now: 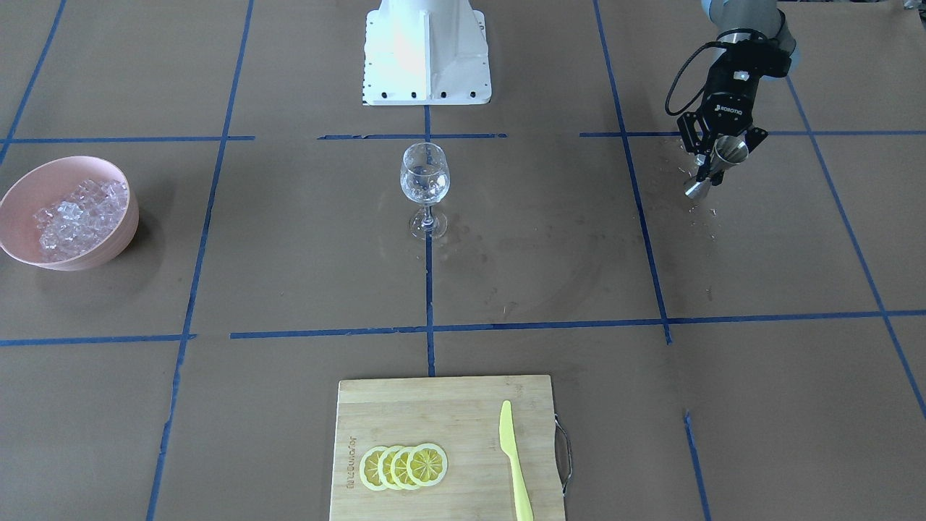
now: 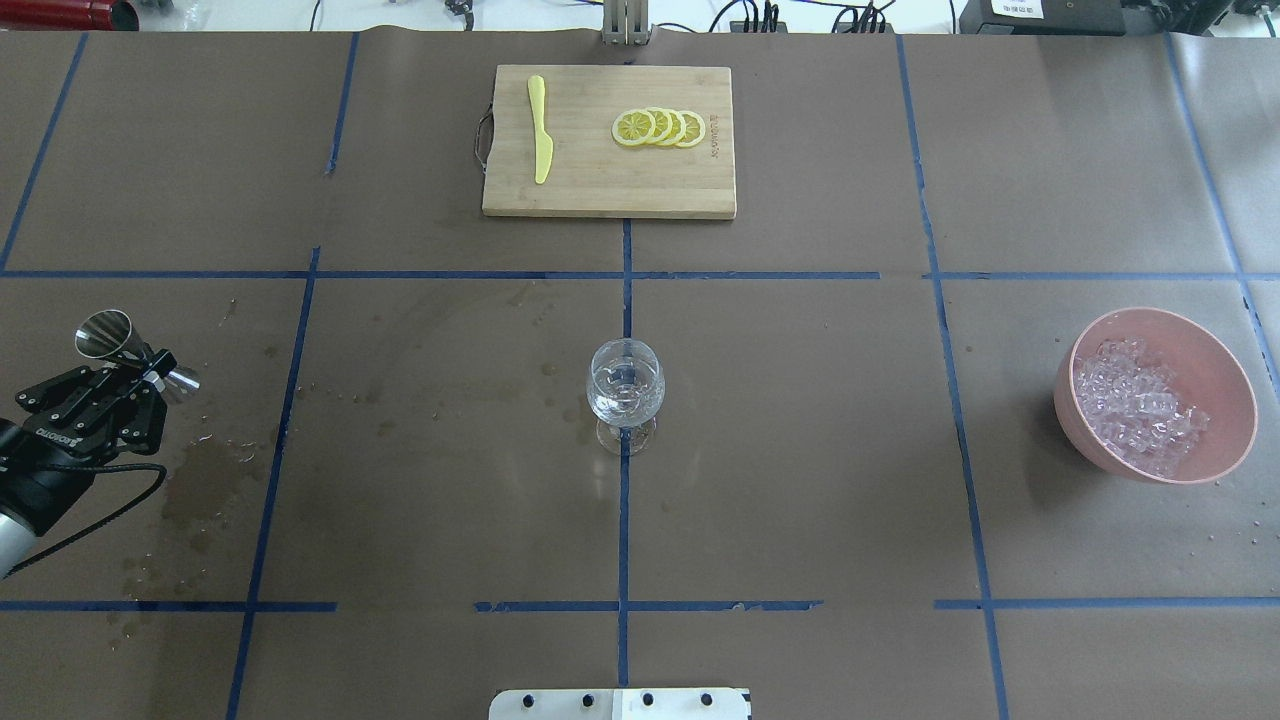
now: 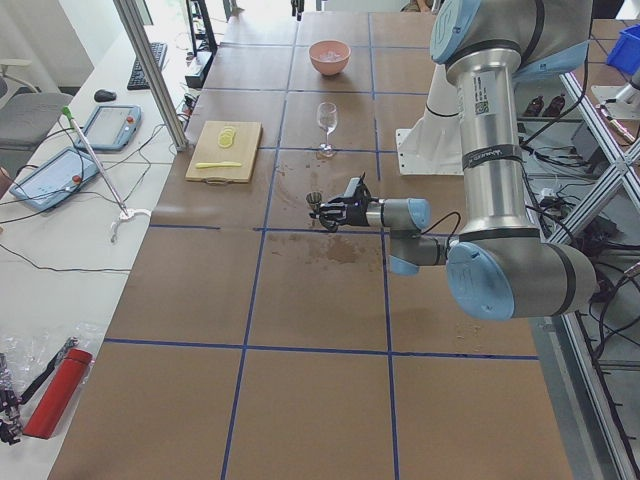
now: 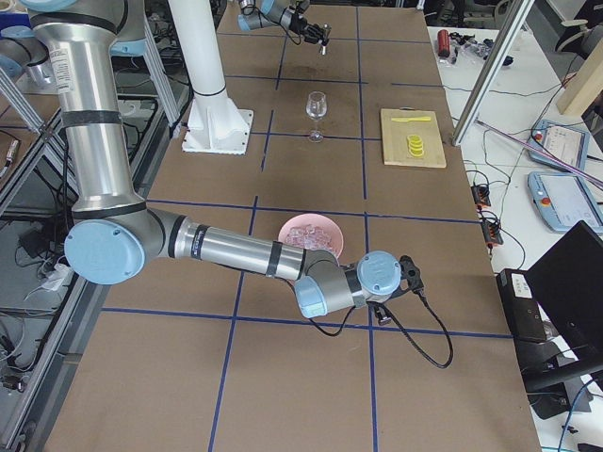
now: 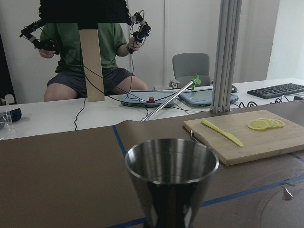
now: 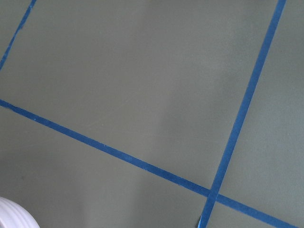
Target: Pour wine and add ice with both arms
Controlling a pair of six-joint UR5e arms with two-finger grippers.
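Jigger (image 5: 171,175) stands about upright w/ long axis vertical, wide mouth up and small cone down. Inside looks dark in the L wrist view, so can't tell if any wine is in it. My L fingers (image 2: 138,398) are clenched on its narrow waist from the side. L arm comes in low and roughly level near the desk's L edge, wrist horizontal. The jigger's base hangs well clear of the desk (image 2: 800,450). Wet blotches (image 2: 200,480) and drops mark the paper under and beside that hand. Glass (image 2: 625,385) stands upright at desk centre on a blue tape line, well apart from the jigger. Maybe a little clear liquid low in its bowl, not sure. Nothing stands between jigger and glass. Ice (image 2: 1140,405) is piled in the pink bowl (image 2: 1100,455) far on my R side, well apart from the glass. My R arm (image 4: 236,252) reaches out low, wrist just beside that bowl. The R wrist view shows only desk and tape, and the fingers there are too small to judge, so can't tell released or clenched. Across the desk is a board (image 2: 600,185) w/ overlapping lemon slices (image 2: 660,128) and a yellow knife (image 2: 540,130) lying apart on it.
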